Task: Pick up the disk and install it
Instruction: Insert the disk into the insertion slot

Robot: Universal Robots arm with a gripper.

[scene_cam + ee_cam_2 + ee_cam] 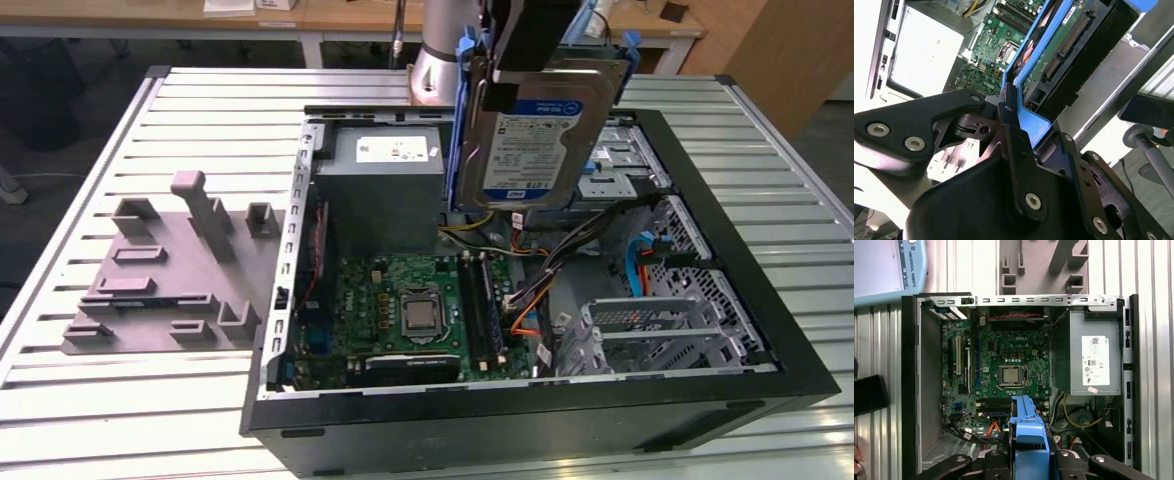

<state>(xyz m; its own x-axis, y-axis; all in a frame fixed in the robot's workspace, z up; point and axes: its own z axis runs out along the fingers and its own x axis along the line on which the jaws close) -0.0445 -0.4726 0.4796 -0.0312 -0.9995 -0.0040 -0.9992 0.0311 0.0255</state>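
The disk [534, 140] is a silver hard drive with a white-and-blue label, clipped in a blue plastic carrier frame. It hangs upright, label toward the camera, above the back middle of the open computer case [747, 300]. My gripper [514, 70] is shut on the carrier's top edge. In the second wrist view the black fingers [1009, 115] clamp the blue frame of the disk [1054, 60], whose green circuit board and connector face out. In the first wrist view the disk [1029, 427] appears edge-on as a blue frame between the gripper's [1029, 460] arms, over the motherboard [1004, 370].
Inside the case a grey power-supply box [387, 180] with a white sticker sits left of the disk. Silver drive cages [667, 330] and loose cables [534, 300] lie on the exterior view's right. A grey moulded fixture [167, 270] rests on the slatted table [107, 400].
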